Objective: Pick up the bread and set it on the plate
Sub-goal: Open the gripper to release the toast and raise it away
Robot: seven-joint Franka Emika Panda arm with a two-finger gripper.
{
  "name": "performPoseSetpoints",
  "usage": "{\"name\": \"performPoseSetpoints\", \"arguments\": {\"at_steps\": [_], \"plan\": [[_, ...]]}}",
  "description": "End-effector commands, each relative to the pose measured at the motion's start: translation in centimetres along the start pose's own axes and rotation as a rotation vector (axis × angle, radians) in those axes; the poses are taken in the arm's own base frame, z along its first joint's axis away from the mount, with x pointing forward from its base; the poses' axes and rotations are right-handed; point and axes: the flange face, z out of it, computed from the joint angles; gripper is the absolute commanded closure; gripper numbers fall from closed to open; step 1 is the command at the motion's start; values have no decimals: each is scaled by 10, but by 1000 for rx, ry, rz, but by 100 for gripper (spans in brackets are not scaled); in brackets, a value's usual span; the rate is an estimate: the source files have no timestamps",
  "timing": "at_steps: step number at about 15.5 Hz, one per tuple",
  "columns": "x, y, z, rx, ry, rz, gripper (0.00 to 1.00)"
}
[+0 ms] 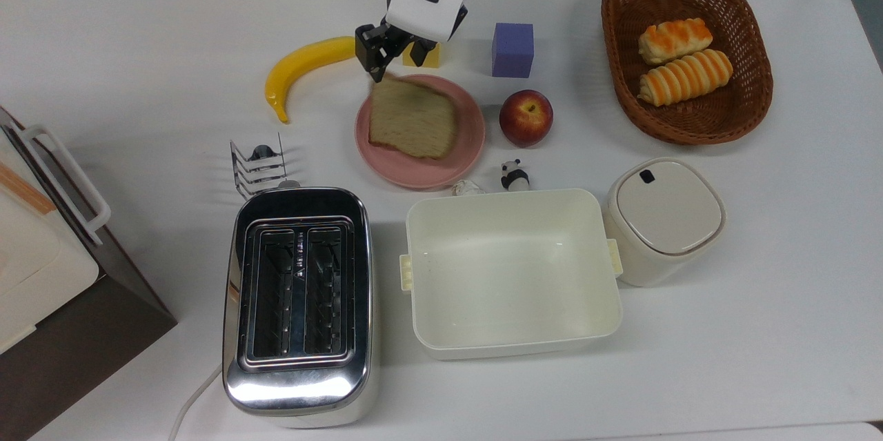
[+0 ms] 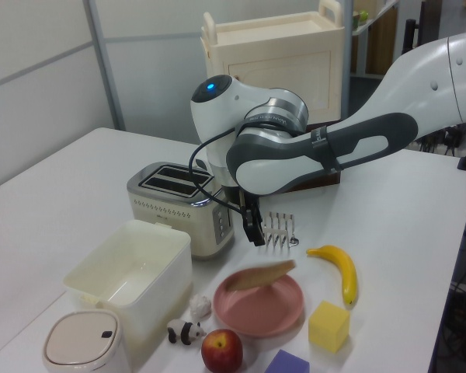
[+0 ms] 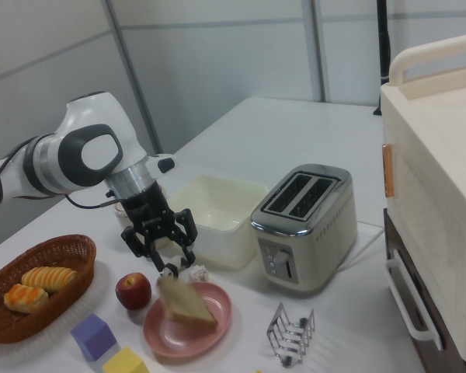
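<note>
The bread (image 1: 412, 116), a tan slice with a darker crust, is tipping over onto the round pink plate (image 1: 471, 145) just below my gripper (image 1: 395, 58). The gripper is open and holds nothing, hovering over the plate's far edge. In the left view the bread (image 2: 260, 274) is on the plate (image 2: 256, 312) with one edge tilted up, and the gripper (image 2: 254, 229) hangs a little above it. In the right view the gripper (image 3: 163, 252) stands open above the bread (image 3: 188, 305) and the plate (image 3: 179, 339).
A banana (image 1: 303, 61), a yellow block (image 2: 328, 326), a purple block (image 1: 512, 49) and an apple (image 1: 526, 116) ring the plate. In front stand a toast rack (image 1: 256, 165), a toaster (image 1: 298, 303), a panda figure (image 1: 514, 175) and a cream tub (image 1: 510, 196). A basket (image 1: 610, 27) holds rolls.
</note>
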Motion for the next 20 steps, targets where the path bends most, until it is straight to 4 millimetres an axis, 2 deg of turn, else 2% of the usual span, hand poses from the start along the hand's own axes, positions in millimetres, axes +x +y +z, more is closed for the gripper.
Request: {"name": "performPoseSetpoints", "arguments": {"at_steps": [1, 5, 10, 12, 14, 17, 18, 20], "plan": [[-2, -1, -1, -22, 0, 15, 16], [-3, 1, -4, -16, 8, 25, 14], [-5, 8, -23, 14, 47, 69, 11], [-6, 13, -34, 20, 65, 137, 11], [-12, 27, -44, 21, 82, 215, 11], [-20, 35, -56, 102, 94, 309, 11], [-27, 46, -65, 136, 104, 383, 11], [-32, 52, -74, 201, 110, 482, 11]]}}
